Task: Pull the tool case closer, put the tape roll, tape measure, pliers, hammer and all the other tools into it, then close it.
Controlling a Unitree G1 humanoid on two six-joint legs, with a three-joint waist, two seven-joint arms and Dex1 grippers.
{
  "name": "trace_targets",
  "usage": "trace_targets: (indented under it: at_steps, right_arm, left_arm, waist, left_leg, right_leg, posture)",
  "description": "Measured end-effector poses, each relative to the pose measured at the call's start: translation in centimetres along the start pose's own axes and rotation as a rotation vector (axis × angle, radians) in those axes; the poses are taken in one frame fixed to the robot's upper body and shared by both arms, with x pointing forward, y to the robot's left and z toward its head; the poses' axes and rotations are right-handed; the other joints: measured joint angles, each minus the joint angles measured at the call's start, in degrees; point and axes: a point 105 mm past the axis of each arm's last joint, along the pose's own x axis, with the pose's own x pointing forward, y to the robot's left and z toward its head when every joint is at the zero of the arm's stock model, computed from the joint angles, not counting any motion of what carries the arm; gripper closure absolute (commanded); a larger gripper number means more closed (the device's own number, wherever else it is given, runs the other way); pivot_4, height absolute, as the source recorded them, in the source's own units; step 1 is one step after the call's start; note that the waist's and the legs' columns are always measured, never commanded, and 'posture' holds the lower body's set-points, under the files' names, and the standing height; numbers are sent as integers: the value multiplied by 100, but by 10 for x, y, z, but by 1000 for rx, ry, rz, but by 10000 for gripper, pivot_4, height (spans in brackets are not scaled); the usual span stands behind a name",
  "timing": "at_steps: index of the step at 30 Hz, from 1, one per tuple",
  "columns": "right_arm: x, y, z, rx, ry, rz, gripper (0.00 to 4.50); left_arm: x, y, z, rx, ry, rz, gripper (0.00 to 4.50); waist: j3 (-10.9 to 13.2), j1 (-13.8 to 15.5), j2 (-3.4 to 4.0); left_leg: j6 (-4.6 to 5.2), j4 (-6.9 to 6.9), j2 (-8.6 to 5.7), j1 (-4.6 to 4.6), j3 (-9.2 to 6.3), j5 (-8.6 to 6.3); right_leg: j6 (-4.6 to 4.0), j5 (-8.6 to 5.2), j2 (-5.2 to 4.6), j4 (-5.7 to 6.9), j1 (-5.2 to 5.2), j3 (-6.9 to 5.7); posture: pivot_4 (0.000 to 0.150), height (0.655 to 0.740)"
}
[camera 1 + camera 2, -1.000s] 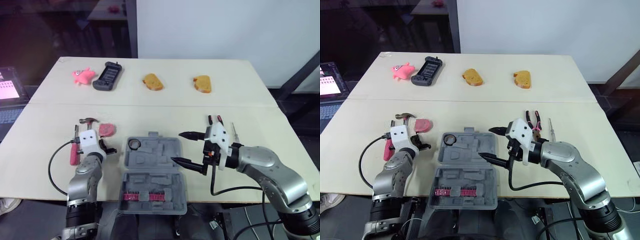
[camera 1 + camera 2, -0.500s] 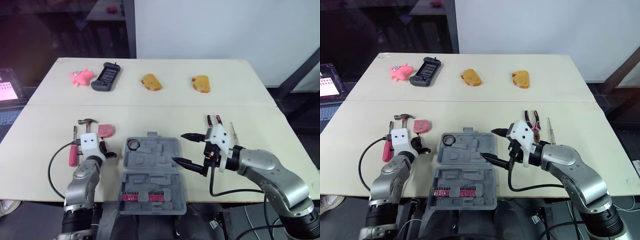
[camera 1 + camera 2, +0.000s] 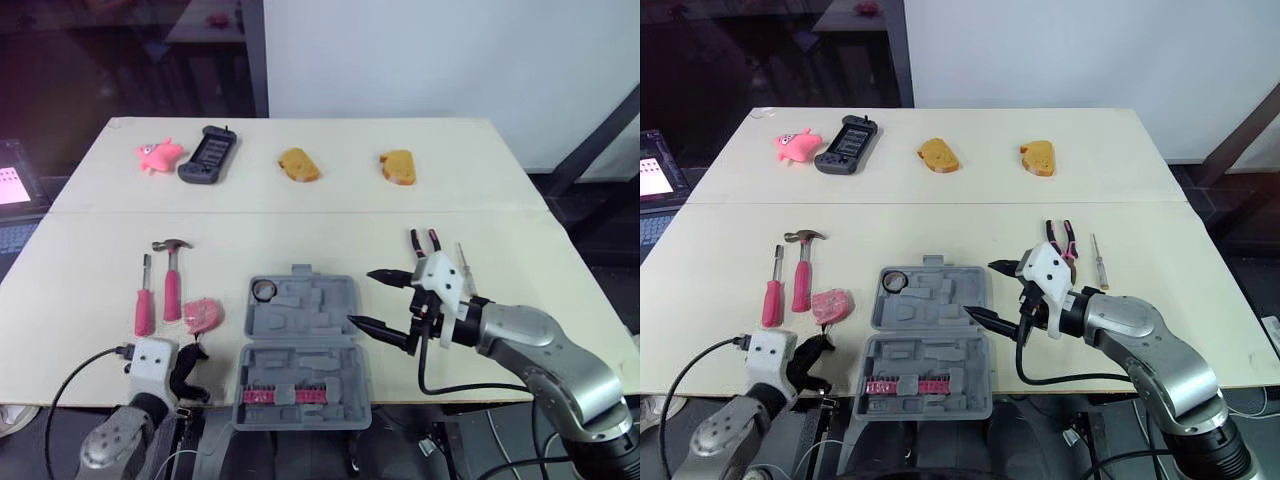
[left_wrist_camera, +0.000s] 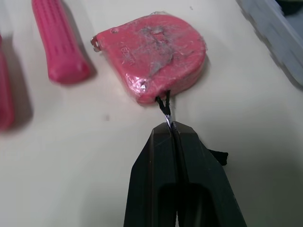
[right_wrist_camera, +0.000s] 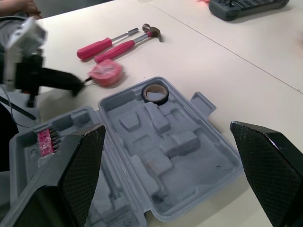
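Note:
The grey tool case (image 3: pixel 320 345) lies open near the table's front edge, with the tape roll (image 3: pixel 264 290) in its far left corner. Left of it sits the pink tape measure (image 4: pixel 151 56), also seen on the table (image 3: pixel 202 315). My left gripper (image 4: pixel 169 130) is shut on its thin black strap, at the table's front edge (image 3: pixel 185 365). The hammer (image 3: pixel 172 275) and a pink-handled screwdriver (image 3: pixel 145 300) lie further left. My right gripper (image 3: pixel 362 298) hangs open over the case's right edge, holding nothing. The pliers (image 3: pixel 422 242) and a thin screwdriver (image 3: pixel 463 262) lie behind it.
At the far side of the table lie a pink toy (image 3: pixel 157 153), a black handset (image 3: pixel 207 154) and two bread pieces (image 3: pixel 298 164) (image 3: pixel 399 166). A strip of pink bits (image 3: pixel 275 393) sits in the near half of the case. A laptop (image 3: pixel 14 185) stands off the left edge.
My left gripper has drawn back to the front edge, pulling the tape measure by its strap from beside the hammer head toward me. The right gripper has barely moved.

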Motion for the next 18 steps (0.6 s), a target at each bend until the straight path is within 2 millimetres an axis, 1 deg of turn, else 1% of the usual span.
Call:
trace_targets:
  at_steps: [6,13,18]
  right_arm:
    - [0,0,1,-1,1,-4,0]
    - [0,0,2,-6,1,-7,0]
    - [0,-1,2,-6,1,-10,0]
  left_arm:
    - [-19,0,-11,-10,10,-13,44884]
    - [-39,-2,-26,-4,4,-29,44884]
    - [-46,1,-33,8,0,-26,44884]
  waist:
    - [-2,-104,0]
    - [-3,-106,-1]
    - [-4,-106,1]
  left_leg:
    - [6,-1,1,-7,7,-4]
    - [9,-2,2,-6,10,-6]
    - [9,-3,3,-6,11,-6]
  right_leg:
    - [0,2,-2,-26,3,5]
    - [-2,2,-2,-33,2,7]
    - [-3,2,-2,-34,-1,7]
  posture:
    - [1500,7400]
    - [1500,7400]
    - [1500,7400]
